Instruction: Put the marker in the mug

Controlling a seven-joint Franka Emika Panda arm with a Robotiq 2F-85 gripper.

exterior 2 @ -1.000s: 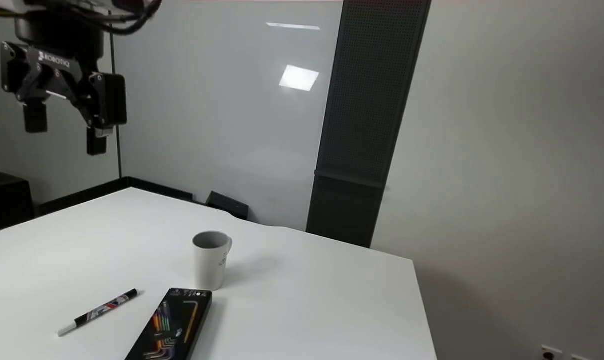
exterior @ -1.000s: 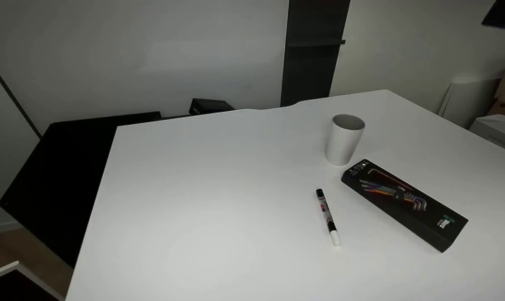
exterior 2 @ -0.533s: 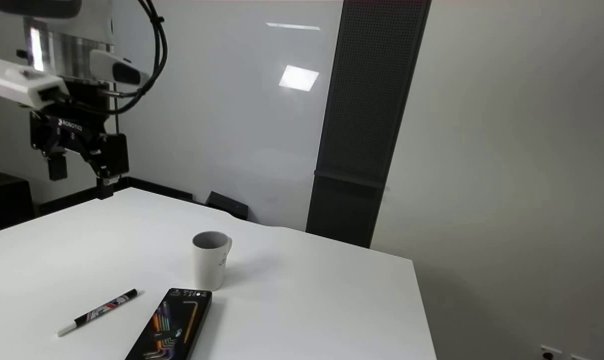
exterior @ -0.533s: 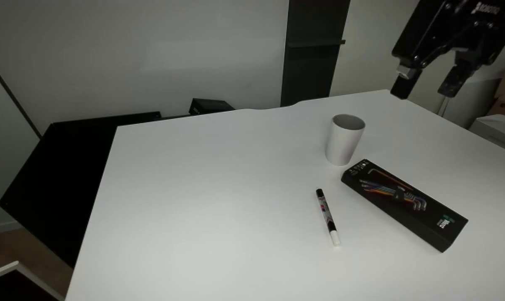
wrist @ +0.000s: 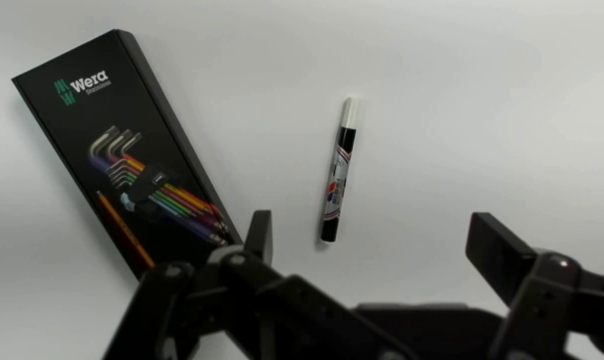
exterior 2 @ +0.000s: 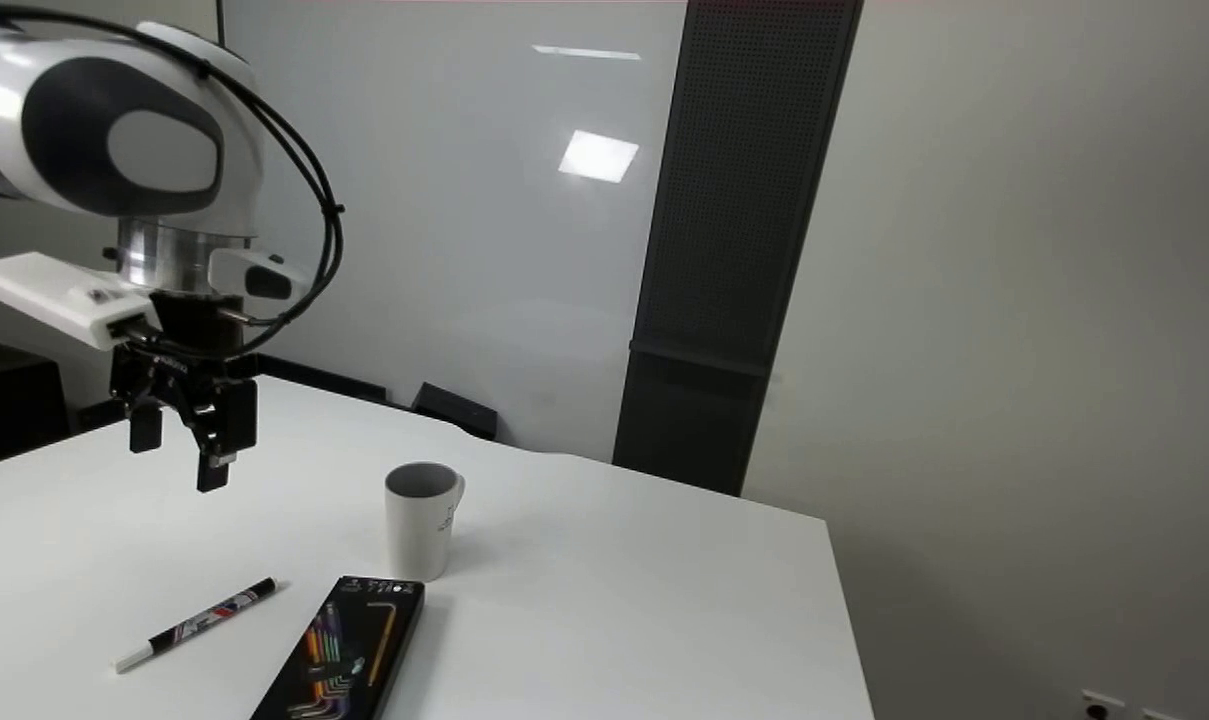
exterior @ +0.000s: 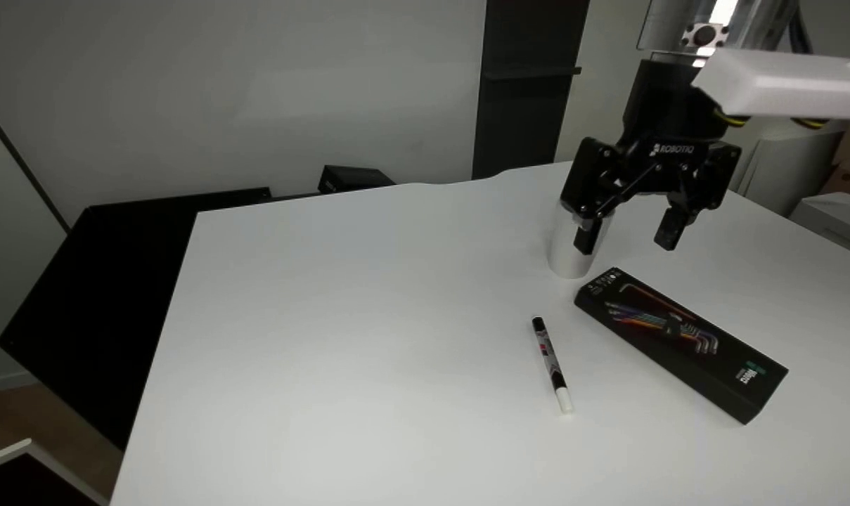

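Note:
The marker (exterior: 551,365), black with a white end and a printed silver middle, lies flat on the white table in both exterior views (exterior 2: 199,625). In the wrist view the marker (wrist: 338,172) is ahead of the jaws, its black end nearest them. The white mug (exterior 2: 419,530) stands upright with its handle facing away; in an exterior view a finger partly covers the mug (exterior: 567,256). It is out of the wrist view. My gripper (exterior: 628,235) is open and empty, well above the table, in both exterior views (exterior 2: 179,450); its fingertips are wide apart in the wrist view (wrist: 374,240).
A flat black tool box (exterior: 681,344) with coloured hex keys printed on it lies between the marker and mug side, near both. It shows at the left in the wrist view (wrist: 117,150). The white table (exterior: 326,337) has its far edge near a wall.
My gripper has come down toward the table and moved inward, from the upper right in one of the exterior views. It stays open. The marker, mug and box have not moved.

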